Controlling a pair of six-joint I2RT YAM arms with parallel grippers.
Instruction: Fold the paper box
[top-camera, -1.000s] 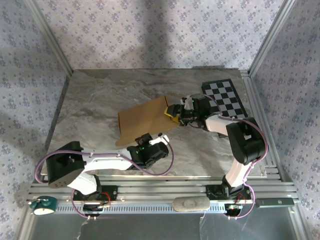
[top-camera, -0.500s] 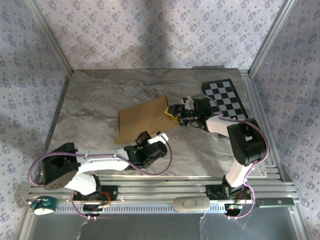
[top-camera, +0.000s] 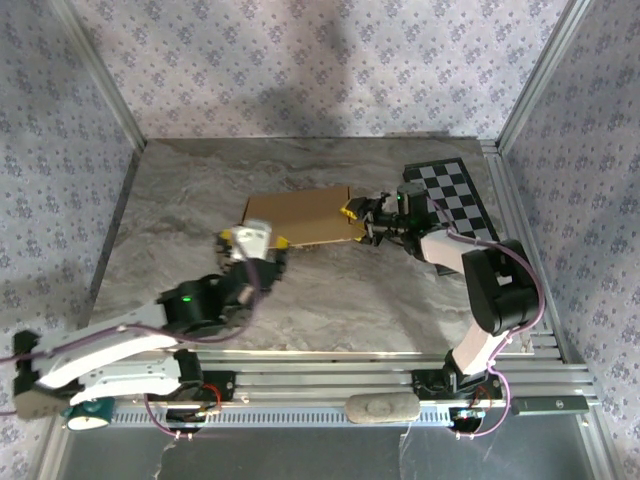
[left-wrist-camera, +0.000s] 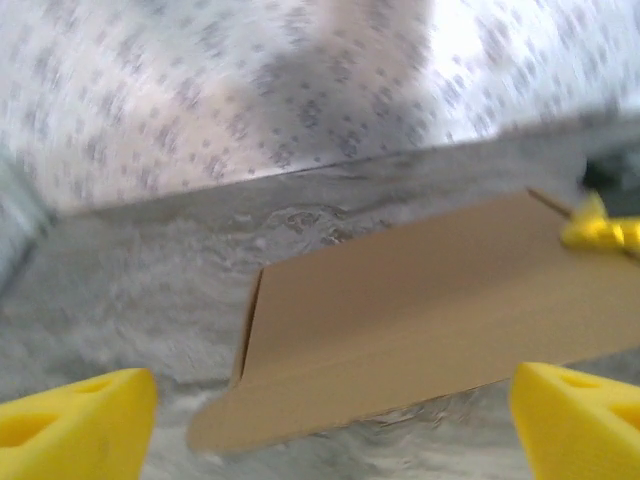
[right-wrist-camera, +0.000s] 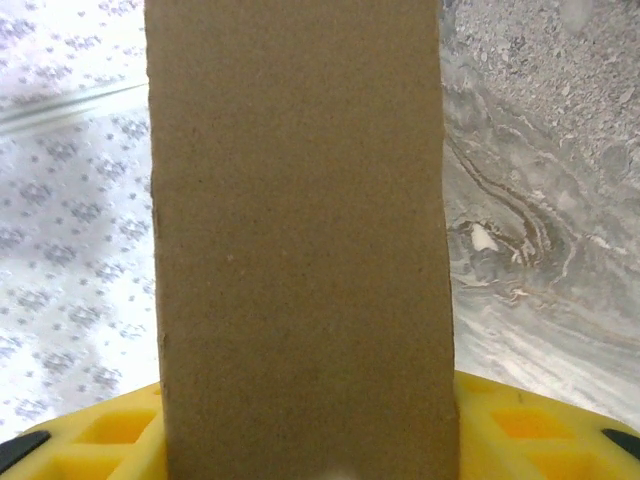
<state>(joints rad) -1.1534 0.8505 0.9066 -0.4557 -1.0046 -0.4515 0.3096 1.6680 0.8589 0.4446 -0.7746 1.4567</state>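
While the right gripper (top-camera: 356, 212) grasps the right edge of the box (top-camera: 300, 216), the box is at the far half of the table (top-camera: 170, 210), just left of the checkerboard (top-camera: 455, 195). It is a tan, unmarked box with its near flap still open and its long side running left to right. Whether its underside rests fully on the table cannot be told.

In the right wrist view, the box (right-wrist-camera: 300, 240) runs up the middle of the frame, seated between the yellow fingers (right-wrist-camera: 520, 425).

The left gripper (top-camera: 255, 240) hovers at the near left corner of the box with its fingers released and spread wide. In the left wrist view, the two yellow fingers (left-wrist-camera: 80, 415) stand at the bottom corners, and the box (left-wrist-camera: 420, 310) lies ahead of them. Nothing sits between the fingers, and no contact with the box is visible.
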